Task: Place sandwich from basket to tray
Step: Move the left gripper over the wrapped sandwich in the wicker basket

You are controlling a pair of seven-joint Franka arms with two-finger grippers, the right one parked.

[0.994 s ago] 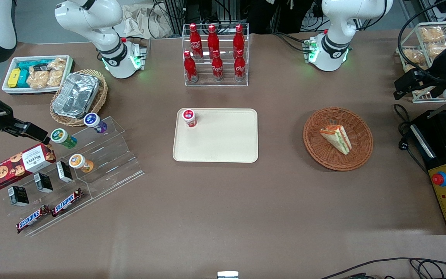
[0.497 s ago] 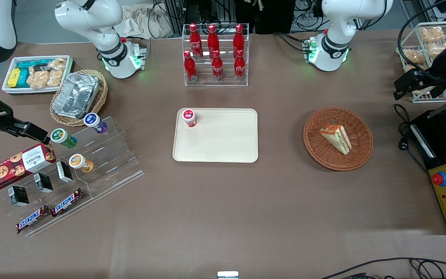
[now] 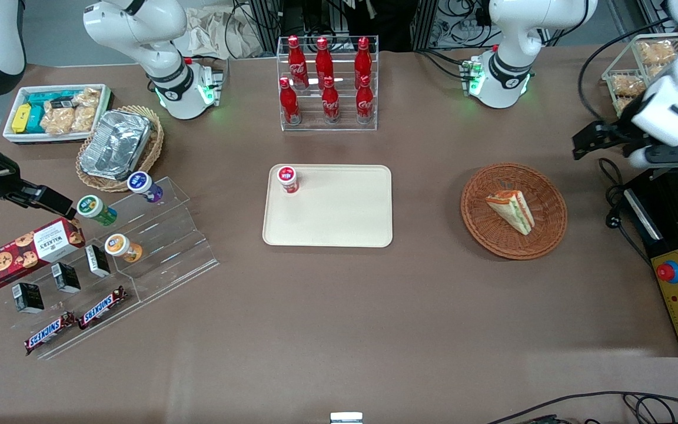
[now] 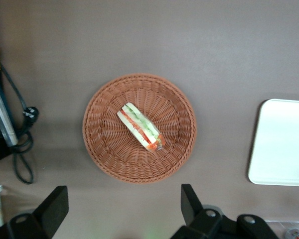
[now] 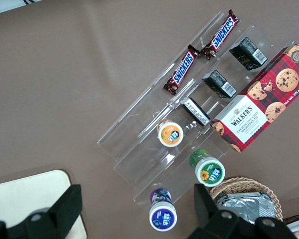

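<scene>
End effector [image 4: 120,209] spread wide — above basket [image 4: 104,149] rim.

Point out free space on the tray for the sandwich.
Nearly all of the tray is bare; only a red-capped jar sits in one corner, nearest the cola bottle rack. The sandwich lies in the basket; the open gripper hangs beside it.
</scene>
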